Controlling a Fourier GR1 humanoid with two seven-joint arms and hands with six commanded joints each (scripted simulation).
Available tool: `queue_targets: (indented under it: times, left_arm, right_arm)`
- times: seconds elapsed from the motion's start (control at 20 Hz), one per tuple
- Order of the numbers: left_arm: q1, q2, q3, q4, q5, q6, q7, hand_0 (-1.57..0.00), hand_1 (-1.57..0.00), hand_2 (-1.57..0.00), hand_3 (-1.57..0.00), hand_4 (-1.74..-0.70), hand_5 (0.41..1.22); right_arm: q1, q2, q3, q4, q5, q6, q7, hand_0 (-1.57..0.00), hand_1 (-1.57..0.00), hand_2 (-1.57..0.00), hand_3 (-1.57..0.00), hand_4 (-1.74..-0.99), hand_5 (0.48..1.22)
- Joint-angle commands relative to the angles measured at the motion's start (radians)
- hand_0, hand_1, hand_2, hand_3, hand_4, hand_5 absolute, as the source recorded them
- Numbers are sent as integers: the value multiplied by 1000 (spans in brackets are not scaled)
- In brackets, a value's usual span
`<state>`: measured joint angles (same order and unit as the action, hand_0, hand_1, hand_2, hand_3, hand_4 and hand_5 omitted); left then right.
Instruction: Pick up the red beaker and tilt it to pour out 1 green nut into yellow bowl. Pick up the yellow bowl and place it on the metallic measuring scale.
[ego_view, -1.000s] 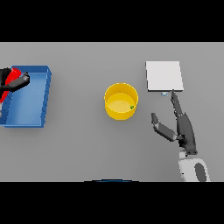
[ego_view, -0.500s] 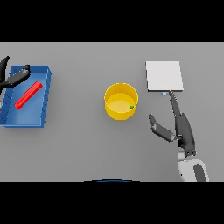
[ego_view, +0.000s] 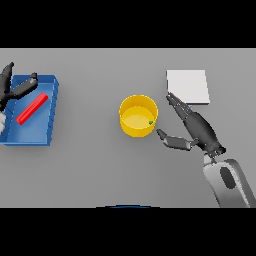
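Note:
The red beaker (ego_view: 32, 108) lies on its side inside the blue tray (ego_view: 45, 127) at the far left. My left hand (ego_view: 11, 87) hovers open at the tray's upper left corner, apart from the beaker. The yellow bowl (ego_view: 138, 116) stands upright mid-table with one green nut (ego_view: 150, 122) at its right inner wall. My right hand (ego_view: 196, 130) is open just right of the bowl, fingers straight and thumb pointing toward the bowl, not touching it. The pale square measuring scale (ego_view: 187, 87) lies behind the right hand.
The blue tray's raised walls surround the beaker. Grey table surface lies between the tray and the bowl. The right forearm (ego_view: 231, 182) enters from the lower right.
My left hand let go of the red beaker, which now lies in the tray, and drew away to the left. My right hand moved left toward the bowl.

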<state>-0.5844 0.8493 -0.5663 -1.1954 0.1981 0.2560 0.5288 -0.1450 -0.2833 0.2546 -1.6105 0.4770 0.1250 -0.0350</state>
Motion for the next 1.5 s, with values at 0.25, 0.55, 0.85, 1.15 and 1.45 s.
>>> queue_targets:
  times: [0.25, 0.55, 0.85, 1.15, 1.45]
  left_arm:
    - [4, 6, 0, 2, 1, -6, -10, -1, 0, 0, 0, -794, 719]
    - [-4, -4, -6, 10, -1, -12, -15, 1, 1, 1, 1, -799, 720]
    - [-13, 0, -3, 15, -5, -10, -19, 1, 1, 1, 1, -794, 723]
    - [-16, 0, -6, 20, -6, -17, -13, 1, 1, 1, 1, -797, 734]
    - [-26, -2, 0, 35, -4, -23, -23, 1, 1, 1, 1, -797, 735]
  right_arm:
    - [-196, -101, 141, 96, 182, 100, -56, 1, 1, 1, 1, -1270, 664]
    - [-323, -106, 222, 224, 233, 178, -115, 1, 1, 1, 1, -1276, 670]
    - [-429, -79, 284, 340, 257, 248, -146, 1, 1, 1, 1, -1246, 686]
    - [-482, -67, 328, 429, 278, 294, -178, 1, 1, 1, 1, -1281, 674]
    - [-510, -54, 372, 465, 307, 337, -157, 1, 1, 1, 1, -1307, 690]
